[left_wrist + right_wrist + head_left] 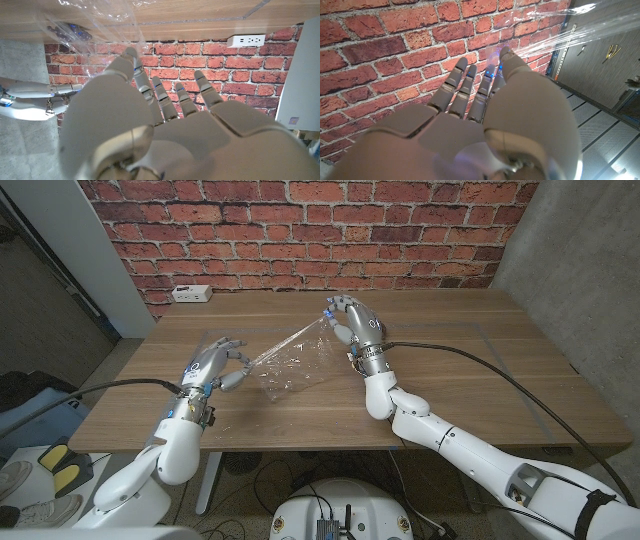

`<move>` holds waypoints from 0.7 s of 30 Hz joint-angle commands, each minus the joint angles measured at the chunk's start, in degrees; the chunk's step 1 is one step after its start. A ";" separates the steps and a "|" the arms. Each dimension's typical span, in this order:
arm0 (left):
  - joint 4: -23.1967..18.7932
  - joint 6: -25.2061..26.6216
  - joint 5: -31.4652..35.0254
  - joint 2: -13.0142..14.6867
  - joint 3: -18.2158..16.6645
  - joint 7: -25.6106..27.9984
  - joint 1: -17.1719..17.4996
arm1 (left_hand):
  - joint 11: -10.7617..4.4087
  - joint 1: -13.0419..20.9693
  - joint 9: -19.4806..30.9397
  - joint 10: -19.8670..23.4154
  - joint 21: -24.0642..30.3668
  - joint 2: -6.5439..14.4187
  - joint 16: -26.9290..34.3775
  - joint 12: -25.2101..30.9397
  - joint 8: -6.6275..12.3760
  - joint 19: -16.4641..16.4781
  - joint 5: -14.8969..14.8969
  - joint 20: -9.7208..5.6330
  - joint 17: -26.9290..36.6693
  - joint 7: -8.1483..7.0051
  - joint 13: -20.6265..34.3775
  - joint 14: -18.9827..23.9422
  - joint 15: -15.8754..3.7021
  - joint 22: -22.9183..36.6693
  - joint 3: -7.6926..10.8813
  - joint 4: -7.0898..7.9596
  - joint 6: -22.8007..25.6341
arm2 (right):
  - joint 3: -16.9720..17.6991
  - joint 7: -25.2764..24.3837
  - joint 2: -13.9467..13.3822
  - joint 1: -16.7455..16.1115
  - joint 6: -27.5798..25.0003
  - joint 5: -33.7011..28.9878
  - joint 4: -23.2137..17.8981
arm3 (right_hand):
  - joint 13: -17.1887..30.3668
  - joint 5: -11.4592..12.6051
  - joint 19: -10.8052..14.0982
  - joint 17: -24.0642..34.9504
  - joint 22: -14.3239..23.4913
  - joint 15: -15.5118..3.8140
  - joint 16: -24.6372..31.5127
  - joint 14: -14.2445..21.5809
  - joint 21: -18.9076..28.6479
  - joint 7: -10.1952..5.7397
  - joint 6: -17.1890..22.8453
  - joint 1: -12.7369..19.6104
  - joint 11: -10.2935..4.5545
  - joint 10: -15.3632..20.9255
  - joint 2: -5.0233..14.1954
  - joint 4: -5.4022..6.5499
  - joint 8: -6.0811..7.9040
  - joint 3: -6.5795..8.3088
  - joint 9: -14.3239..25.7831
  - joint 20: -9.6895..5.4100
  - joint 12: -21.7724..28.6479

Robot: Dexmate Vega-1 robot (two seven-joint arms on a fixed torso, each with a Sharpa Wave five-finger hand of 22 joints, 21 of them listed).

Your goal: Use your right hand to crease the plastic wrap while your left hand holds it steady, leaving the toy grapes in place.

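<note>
Overhead, both hands [212, 363] [352, 320] grip wrap [290, 365] (taut).

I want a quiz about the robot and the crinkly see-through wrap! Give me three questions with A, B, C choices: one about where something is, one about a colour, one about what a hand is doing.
1. Where is the white power strip?
A. at the table's far edge by the brick wall
B. under the right hand
C. on top of the plastic wrap

2. What colour is the wall behind the wooden table?
A. blue
B. red brick
C. yellow

3. What is the right hand doing with the plastic wrap?
A. lying away from it
B. pressing it flat on the table
C. holding one end lifted off the table

Answers: 1 A, the strip sits by the wall at the far left edge. 2 B, red bricks with pale mortar. 3 C, the wrap stretches taut from the left hand up to the raised right hand.
</note>
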 commanded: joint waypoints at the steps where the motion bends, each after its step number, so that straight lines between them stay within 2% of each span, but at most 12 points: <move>1: 1.47 3.10 -2.00 2.21 1.46 0.78 -2.47 | -0.01 0.48 0.29 0.39 0.19 -0.12 0.06 0.00 -0.14 0.43 0.22 -0.29 0.09 4.99 0.08 0.55 -1.96 0.33 -0.02 0.30 5.75 | -2.36 1.01 1.60 4.17 1.08 0.53 4.60 | 0.18 0.23 0.72 0.22 0.15 -9.51 -0.22 0.48 0.30 0.05 0.26 0.15 -0.10 0.24 0.18 0.07 0.23 -0.09 0.19 0.04 -0.27; 14: 2.36 5.78 -3.47 4.12 2.56 1.31 -4.28 | -0.13 0.44 0.18 0.53 0.20 -0.18 0.01 0.00 -0.36 0.52 0.12 -0.36 0.09 4.89 0.08 0.60 -2.10 0.35 -0.21 0.36 5.92 | -4.54 1.64 4.58 8.68 2.21 1.57 11.31 | 0.19 0.22 0.72 0.27 0.15 -9.56 -0.34 0.63 0.30 0.07 0.35 0.09 -0.21 0.38 0.15 0.10 0.30 -0.12 0.09 0.05 -0.31; 21: 3.12 7.32 -4.20 5.03 3.33 1.65 -5.27 | -0.14 0.44 0.10 0.54 0.17 -0.19 -0.03 -0.05 -0.85 0.52 0.08 -0.37 0.10 4.06 0.08 0.62 -2.12 0.36 -0.34 0.40 5.29 | -5.95 1.56 6.64 11.40 2.41 2.41 16.09 | 0.20 0.23 0.77 0.33 0.14 -9.61 -0.40 0.71 0.32 0.06 0.33 0.16 -0.13 0.45 0.18 0.06 0.34 -0.09 0.07 -0.04 -0.34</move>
